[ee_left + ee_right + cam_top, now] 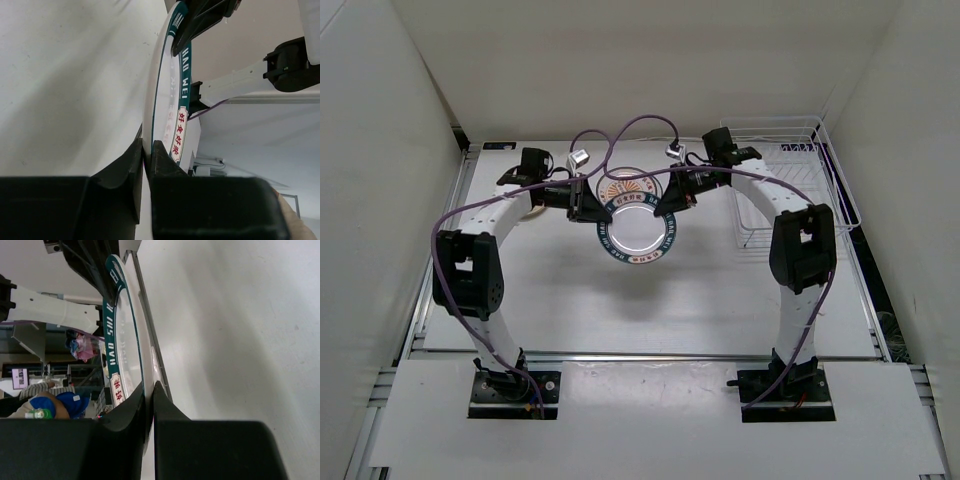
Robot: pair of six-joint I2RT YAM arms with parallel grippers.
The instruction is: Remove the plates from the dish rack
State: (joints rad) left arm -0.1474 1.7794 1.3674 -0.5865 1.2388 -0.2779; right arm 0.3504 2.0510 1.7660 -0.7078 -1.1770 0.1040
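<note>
One plate [637,238], green-rimmed, sits between both grippers, left of the rack [790,195] and well apart from it. The left gripper [588,206] has the rim on the side far from the rack, and the right gripper [670,203] has the rim on the side nearer the rack. Both pincers are narrow, pinched on the plate edge. In the left wrist view the fingers [131,167] are closed on the thin rim with no gap, and the right wrist view shows the same with its fingers [167,407]. The plate is lifted, not lying flat on something.

The rack shows no plates in its wires from the top view, so it looks unloaded, though the right arm hides part of its near left side. An orange plate [628,184] peeks out from behind the held one, also left of the rack. I cannot tell if the two touch. A tan plate [531,213] shows as a pale sliver under the left arm, farthest from the rack. The fourth plate is not seen and may be hidden under the others.

Judgement: the task is nearly done. What is left is to set this plate down on the table [620,320] or the stack and let go with both grippers.
</note>
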